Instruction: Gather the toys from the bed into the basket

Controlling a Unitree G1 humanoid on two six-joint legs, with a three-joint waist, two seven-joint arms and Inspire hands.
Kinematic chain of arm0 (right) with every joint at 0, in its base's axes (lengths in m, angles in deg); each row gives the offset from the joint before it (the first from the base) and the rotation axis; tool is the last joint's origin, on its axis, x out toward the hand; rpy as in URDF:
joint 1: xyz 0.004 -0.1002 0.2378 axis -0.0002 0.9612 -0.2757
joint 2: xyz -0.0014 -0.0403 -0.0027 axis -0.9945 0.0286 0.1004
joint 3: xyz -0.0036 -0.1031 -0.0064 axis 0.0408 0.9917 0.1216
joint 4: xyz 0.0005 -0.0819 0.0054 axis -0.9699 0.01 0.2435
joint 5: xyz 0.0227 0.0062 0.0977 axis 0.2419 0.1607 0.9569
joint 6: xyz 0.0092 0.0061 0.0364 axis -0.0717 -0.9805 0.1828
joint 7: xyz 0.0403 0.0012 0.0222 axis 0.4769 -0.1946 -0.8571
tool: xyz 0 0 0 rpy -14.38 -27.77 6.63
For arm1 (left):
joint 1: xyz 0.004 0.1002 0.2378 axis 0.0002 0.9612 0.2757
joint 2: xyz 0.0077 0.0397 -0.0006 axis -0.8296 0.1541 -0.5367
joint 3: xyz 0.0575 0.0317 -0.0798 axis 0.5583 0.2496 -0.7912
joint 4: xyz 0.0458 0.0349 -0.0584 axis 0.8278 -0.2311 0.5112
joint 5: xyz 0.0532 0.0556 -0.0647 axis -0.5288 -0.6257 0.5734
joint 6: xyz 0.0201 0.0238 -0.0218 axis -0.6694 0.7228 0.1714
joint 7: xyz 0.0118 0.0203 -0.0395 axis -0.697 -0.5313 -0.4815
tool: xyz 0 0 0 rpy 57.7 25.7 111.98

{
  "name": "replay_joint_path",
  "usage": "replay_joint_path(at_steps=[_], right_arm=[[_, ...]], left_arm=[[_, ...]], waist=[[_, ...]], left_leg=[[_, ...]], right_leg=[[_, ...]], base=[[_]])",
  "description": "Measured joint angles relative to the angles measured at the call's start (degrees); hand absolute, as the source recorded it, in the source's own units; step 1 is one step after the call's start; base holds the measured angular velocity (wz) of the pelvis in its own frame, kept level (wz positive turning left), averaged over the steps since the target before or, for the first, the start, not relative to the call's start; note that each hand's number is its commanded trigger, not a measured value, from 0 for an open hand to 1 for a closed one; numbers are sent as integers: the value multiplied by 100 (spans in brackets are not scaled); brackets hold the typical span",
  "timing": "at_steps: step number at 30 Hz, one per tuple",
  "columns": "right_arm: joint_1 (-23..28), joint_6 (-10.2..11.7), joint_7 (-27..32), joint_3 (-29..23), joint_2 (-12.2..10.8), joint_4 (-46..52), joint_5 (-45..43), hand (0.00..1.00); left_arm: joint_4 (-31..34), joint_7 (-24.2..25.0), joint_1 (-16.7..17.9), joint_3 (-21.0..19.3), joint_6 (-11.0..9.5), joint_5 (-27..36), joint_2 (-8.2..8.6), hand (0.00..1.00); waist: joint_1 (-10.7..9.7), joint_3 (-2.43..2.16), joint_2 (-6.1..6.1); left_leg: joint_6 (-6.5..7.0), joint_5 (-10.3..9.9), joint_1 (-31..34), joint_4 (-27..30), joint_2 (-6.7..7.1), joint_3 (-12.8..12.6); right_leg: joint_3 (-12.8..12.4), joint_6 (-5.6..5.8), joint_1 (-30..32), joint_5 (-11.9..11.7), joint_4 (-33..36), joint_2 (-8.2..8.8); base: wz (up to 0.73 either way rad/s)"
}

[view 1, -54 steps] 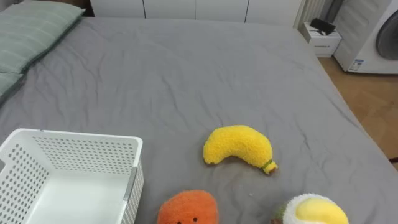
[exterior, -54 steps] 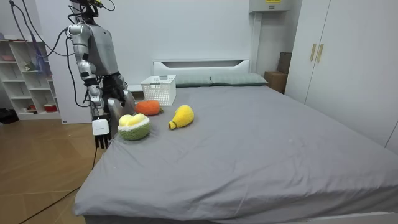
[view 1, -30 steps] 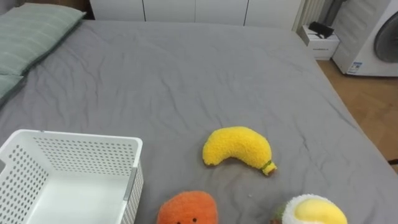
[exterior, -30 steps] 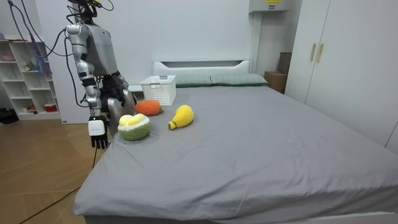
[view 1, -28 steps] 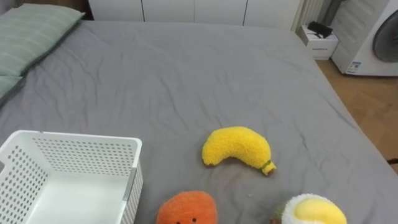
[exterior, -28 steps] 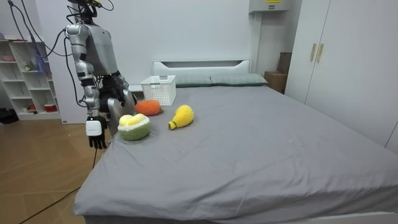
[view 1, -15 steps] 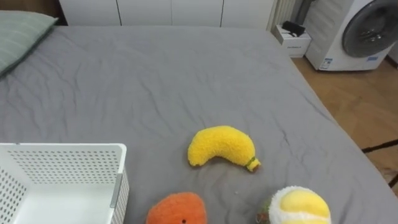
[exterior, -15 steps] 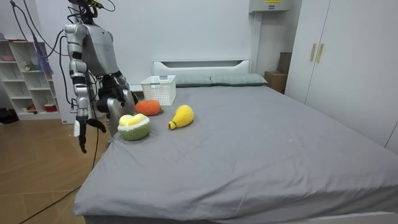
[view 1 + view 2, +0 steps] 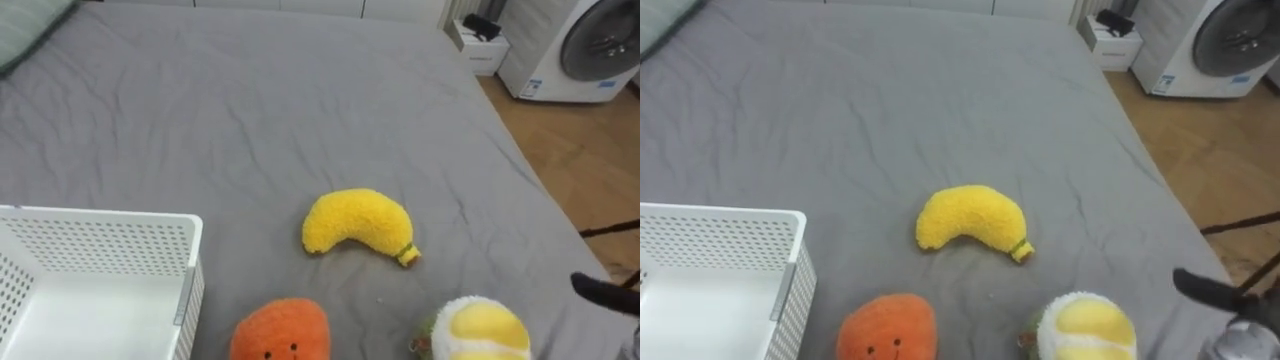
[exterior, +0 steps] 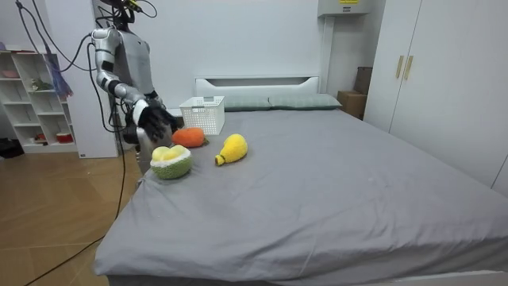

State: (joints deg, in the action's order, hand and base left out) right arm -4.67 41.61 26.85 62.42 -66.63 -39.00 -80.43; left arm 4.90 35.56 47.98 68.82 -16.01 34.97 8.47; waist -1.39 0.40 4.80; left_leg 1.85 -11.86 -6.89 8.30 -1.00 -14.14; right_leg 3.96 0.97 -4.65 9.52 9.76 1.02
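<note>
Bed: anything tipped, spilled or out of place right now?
Nothing stands out. The banana toy, orange toy and round yellow toy lie on the grey sheet beside the upright white basket; the right hand hovers open at the bed's edge.

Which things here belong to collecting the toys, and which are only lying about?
For the job: banana toy, orange toy, yellow-green round toy, white basket, bed, right hand.
Just there: washing machine, small white stand, wardrobe, shelves.
</note>
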Motion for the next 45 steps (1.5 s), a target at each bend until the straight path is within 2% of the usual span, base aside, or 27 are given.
replay_joint_path(at_steps=[2,3,8,12,17,20,23,25,32,36,40,45], right_arm=[[-15,31,-127,60,-7,270,-131,0],[-18,34,-182,127,-11,395,-171,0],[-10,20,-473,600,-32,556,-384,0],[2,5,-851,970,-43,546,-635,0],[-26,8,-1187,1226,-44,176,-1008,0],[-27,-17,-1471,1510,-45,-340,-1306,0],[-41,-26,-1741,1691,-45,-801,-1537,0],[-41,-124,-1994,1762,-45,-1065,-1884,0],[-134,-296,-2630,1760,-44,-1686,-2011,0],[-252,-314,-2888,1766,-44,-2278,-2072,0],[-359,-379,-3163,1786,-34,-2525,-2518,0],[-490,-434,-3481,1787,-32,-2685,-2870,0]], left_arm=[[53,0,31,-1,-10,1,19,0],[90,0,77,9,-21,-4,39,0],[301,0,273,192,-45,-12,110,0],[251,0,265,203,-49,-13,157,0],[256,3,233,211,-41,-2,167,0],[255,1,201,251,-42,22,165,0],[255,-2,236,425,-43,27,150,0],[258,3,236,443,-30,5,152,0],[460,144,329,368,149,-20,121,0],[488,178,251,326,216,-17,121,0],[488,298,151,326,276,-20,115,0],[480,305,93,317,311,-18,96,0]], waist=[[41,-11,7],[69,-1,-24],[178,-42,-133],[292,-38,-193],[396,-41,-123],[498,-25,-47],[500,-31,-23],[494,-29,-30],[510,-39,-33],[602,-39,-16],[650,-19,54],[662,-39,145]], left_leg=[[-3,2,22,0,-5,9],[-4,2,20,-1,-4,18],[-4,2,5,10,-7,28],[-13,4,-4,16,-23,50],[-19,8,2,56,-22,99],[-18,8,27,84,-16,128],[-16,7,33,94,-4,211],[-16,8,33,92,2,260],[-16,7,-47,86,3,261],[-16,7,-87,88,3,261],[-17,6,-90,107,5,282],[-16,7,-79,107,5,282]], right_leg=[[32,0,-21,-2,-3,-1],[58,0,-31,-4,-4,0],[90,-1,-46,-9,-1,9],[114,-3,-101,-10,11,6],[147,-3,-136,-10,-14,6],[162,-3,-123,-10,-13,8],[299,-2,-133,-10,-20,39],[411,-1,-165,-9,-23,54],[417,-10,-240,-14,-111,57],[422,-9,-294,-14,-111,60],[434,-9,-334,-13,-119,73],[439,-10,-323,-13,-118,53]], base=[[7],[6],[1],[2],[5],[2],[14],[10],[1],[0],[1],[0]])
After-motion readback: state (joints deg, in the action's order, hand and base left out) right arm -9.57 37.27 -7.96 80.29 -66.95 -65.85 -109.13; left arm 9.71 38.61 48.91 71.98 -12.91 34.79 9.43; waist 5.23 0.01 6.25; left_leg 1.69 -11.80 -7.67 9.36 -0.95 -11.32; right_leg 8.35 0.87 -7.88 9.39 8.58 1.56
